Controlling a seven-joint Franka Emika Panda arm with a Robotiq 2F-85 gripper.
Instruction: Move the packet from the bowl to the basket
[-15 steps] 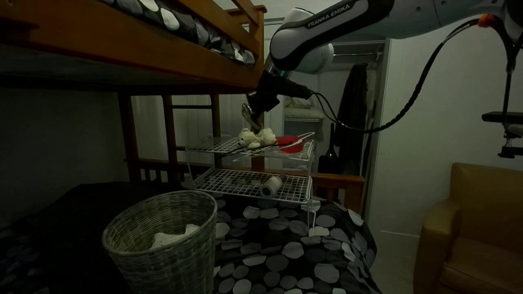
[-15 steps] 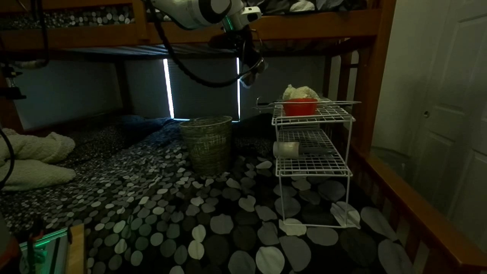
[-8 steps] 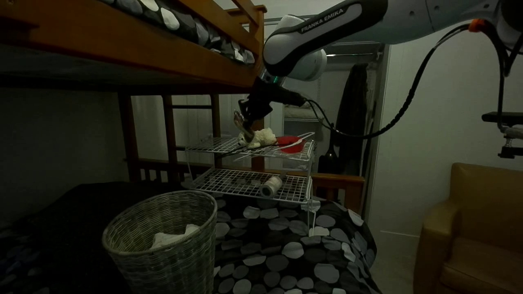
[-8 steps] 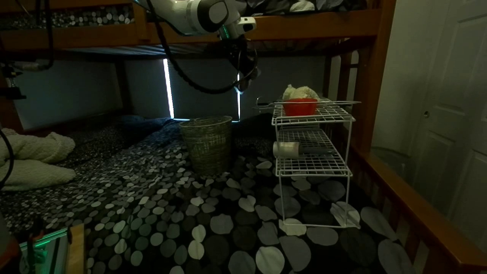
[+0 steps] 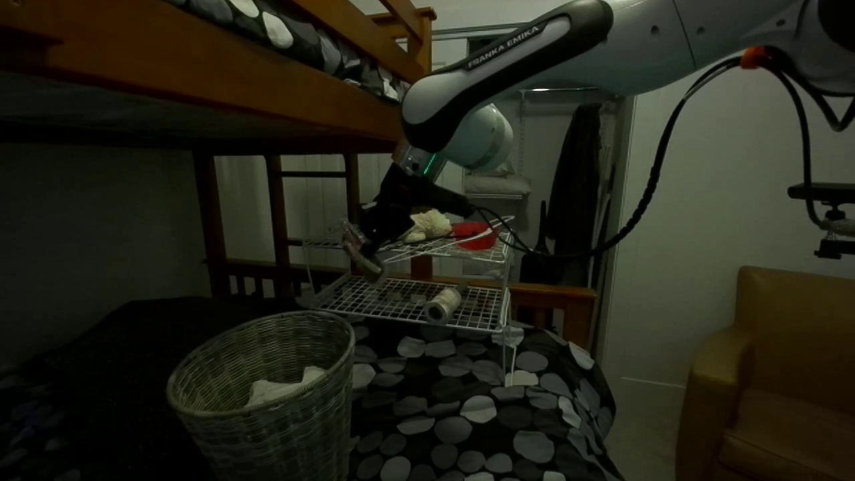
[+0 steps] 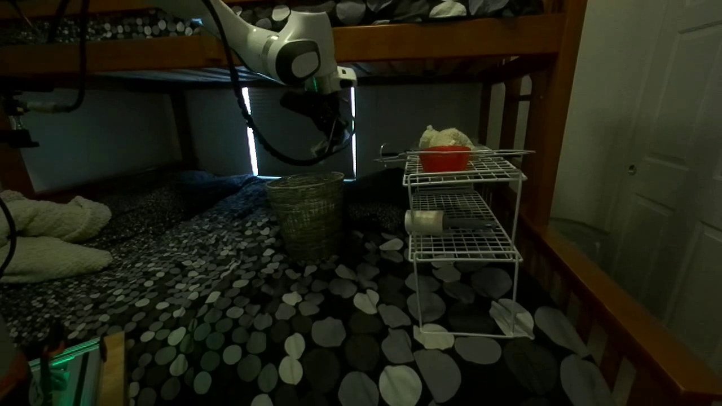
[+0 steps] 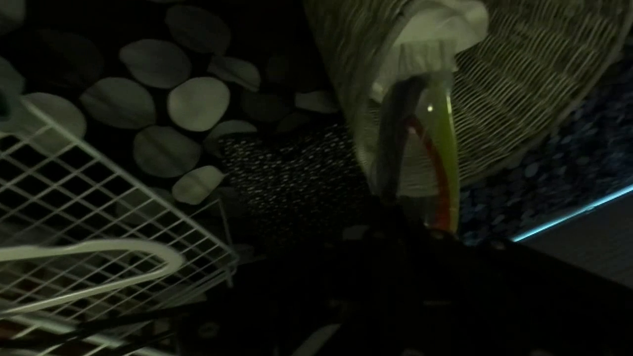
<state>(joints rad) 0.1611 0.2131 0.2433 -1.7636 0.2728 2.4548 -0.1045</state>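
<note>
My gripper (image 5: 371,257) is shut on the packet (image 5: 353,242), a thin clear packet with a red and yellow edge. The packet also shows in the wrist view (image 7: 440,163), sticking out from the dark fingers (image 7: 395,210). In an exterior view the gripper (image 6: 333,141) is above the basket's rim. The large woven basket (image 5: 294,441) stands on the bed and shows in the wrist view (image 7: 534,94), behind the packet. A pale cloth (image 5: 287,389) lies inside it. The small red bowl (image 5: 475,235) sits on the wire rack's top, apart from my gripper; its inside is hidden.
The white wire rack (image 6: 468,248) stands beside the basket. On its top are a cream teddy bear (image 6: 445,136) and a white hanger (image 7: 99,245). A pale roll (image 5: 443,304) lies on its lower shelf. The upper bunk's wooden rail (image 5: 267,93) hangs over the area.
My gripper has moved down and away from the rack's top and the bowl, toward the basket, with the packet still in it. The bowl, bear and basket have not moved.
</note>
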